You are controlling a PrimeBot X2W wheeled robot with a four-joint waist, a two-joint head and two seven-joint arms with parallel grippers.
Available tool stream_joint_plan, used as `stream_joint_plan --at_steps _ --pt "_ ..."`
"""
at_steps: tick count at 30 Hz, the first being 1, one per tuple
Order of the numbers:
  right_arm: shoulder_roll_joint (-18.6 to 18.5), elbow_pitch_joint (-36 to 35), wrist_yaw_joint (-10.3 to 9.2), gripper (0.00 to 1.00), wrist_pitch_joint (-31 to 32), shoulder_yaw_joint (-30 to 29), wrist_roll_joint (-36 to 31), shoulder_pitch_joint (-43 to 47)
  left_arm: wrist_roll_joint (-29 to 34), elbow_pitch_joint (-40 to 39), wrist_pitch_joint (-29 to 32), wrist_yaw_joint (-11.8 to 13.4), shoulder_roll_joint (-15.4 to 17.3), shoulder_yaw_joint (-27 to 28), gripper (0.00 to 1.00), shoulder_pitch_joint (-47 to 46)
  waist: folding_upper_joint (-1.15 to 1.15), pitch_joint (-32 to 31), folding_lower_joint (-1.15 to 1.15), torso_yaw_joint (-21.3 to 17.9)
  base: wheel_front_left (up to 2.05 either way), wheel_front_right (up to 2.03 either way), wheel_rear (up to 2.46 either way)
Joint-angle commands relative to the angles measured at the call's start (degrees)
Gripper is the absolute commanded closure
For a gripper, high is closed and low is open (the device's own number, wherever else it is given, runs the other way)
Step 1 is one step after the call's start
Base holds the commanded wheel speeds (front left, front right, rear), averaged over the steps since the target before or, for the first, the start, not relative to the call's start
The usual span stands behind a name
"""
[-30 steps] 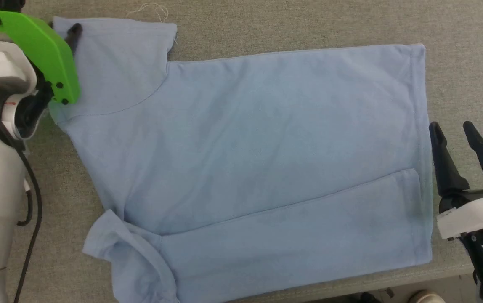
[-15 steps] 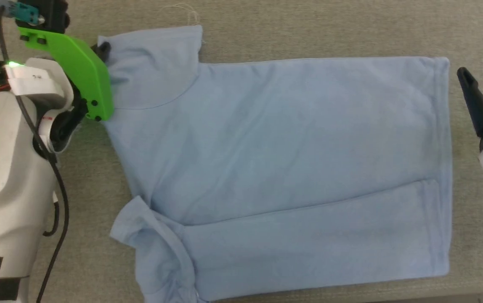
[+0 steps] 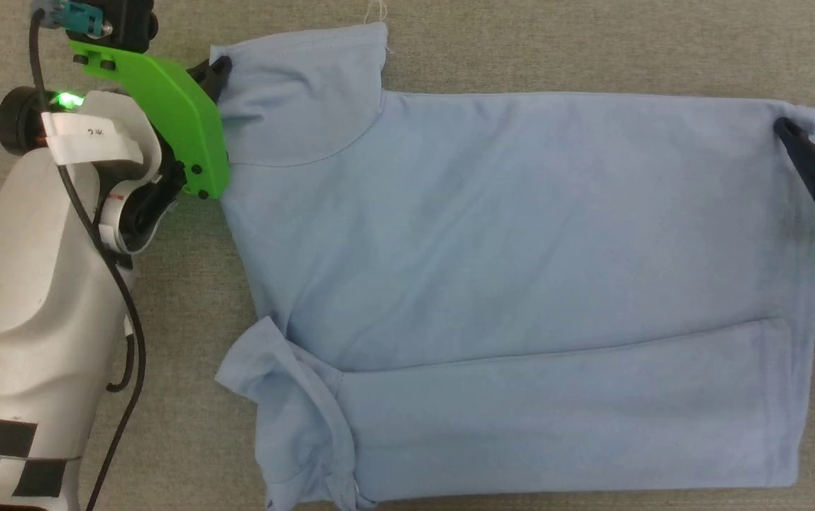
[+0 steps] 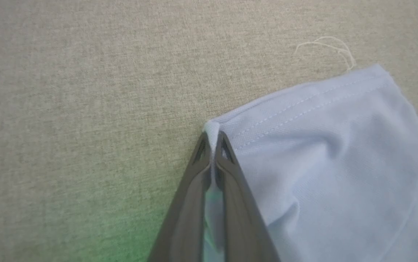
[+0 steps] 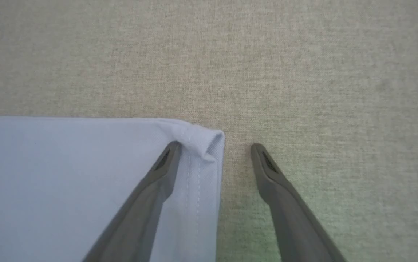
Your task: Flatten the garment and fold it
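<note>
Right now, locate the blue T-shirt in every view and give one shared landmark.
Head view: garment spans the centre, sleeve upper left, hem right.
Left wrist view: lower right; its sleeve corner is pinched in the shut left gripper.
Right wrist view: lower left; hem corner lies between the fingers of the open right gripper.
Shared landmark: beige woven tabletop around it.

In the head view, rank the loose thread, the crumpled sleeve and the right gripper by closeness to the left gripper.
From the left gripper:
1. Loose thread, top edge, just to its right.
2. Crumpled sleeve, lower left, near side.
3. Right gripper, far right.
</note>
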Motion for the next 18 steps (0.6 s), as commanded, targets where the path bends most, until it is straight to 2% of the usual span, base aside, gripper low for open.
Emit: stream_joint_plan --at_steps 1,2,3,4,5,11,18 --pt "0.01 0.74 -0.08 0.0 1.2 0.38 0.28 -0.97 -0.07 0.88 0.08 -0.2 -0.17 -0.42 1.0 -0.14 0.0 0.48 0.0 0.48 0.0 0.0 0.0" --pt "-0.33 0.99 -0.08 0.15 2.14 0.76 0.38 -1.15 -0.06 0.99 0.09 -0.28 -0.16 -0.54 1.0 -0.28 0.0 0.6 0.0 0.66 0.0 0.0 0.0" --pt "-0.59 1.13 -0.08 0.48 2.82 1.03 0.49 -1.28 -0.03 1.07 0.09 -0.34 -0.14 -0.64 1.0 -0.37 0.0 0.67 0.0 0.78 0.0 0.0 0.0" --pt "-0.86 1.24 -0.08 0.69 3.57 1.26 0.62 -1.38 -0.03 1.17 0.09 -0.41 -0.11 -0.74 1.0 -0.45 0.0 0.73 0.0 0.92 0.0 0.0 0.0" --pt "-1.02 1.3 -0.08 1.0 4.03 1.2 0.57 -1.44 -0.06 1.24 0.07 -0.46 -0.12 -0.81 1.0 -0.5 0.0 0.75 0.0 1.04 0.0 0.0 0.0" --pt "-1.62 0.07 -0.08 1.0 4.8 0.82 0.26 -1.73 -0.39 1.49 -1.33 -1.02 -0.15 -0.92 1.0 -0.37 0.0 -0.06 0.0 1.67 0.0 0.0 0.0" --pt "-2.01 -1.35 -0.08 1.0 -1.71 0.5 -0.9 -1.97 0.27 -0.29 -8.84 -2.56 0.22 -0.64 1.0 0.75 0.0 -3.01 0.0 1.89 0.0 0.0 0.0"
